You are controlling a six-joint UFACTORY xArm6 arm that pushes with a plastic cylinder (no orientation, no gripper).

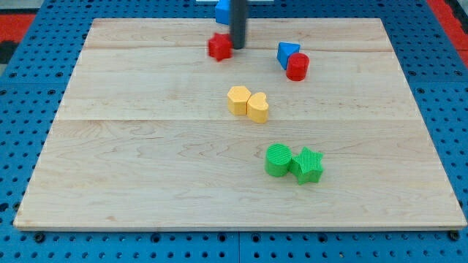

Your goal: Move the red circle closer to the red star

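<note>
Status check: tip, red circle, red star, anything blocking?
My tip beside the red star block, on its right. Red circle block further right, touching the blue triangle block. Nothing on the wooden board between circle and star except my tip and the blue triangle.

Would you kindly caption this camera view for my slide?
My tip rests beside the red star, with the red circle to the view's right against a blue triangle.

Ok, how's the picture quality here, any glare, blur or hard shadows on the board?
In the camera view, lighting is even and soft: no glare on the wooden board, only faint shadows under blocks such as the green star. The red circle looks sharp; the red star and my tip are slightly soft, and the rod is cropped at the view's top.
</note>
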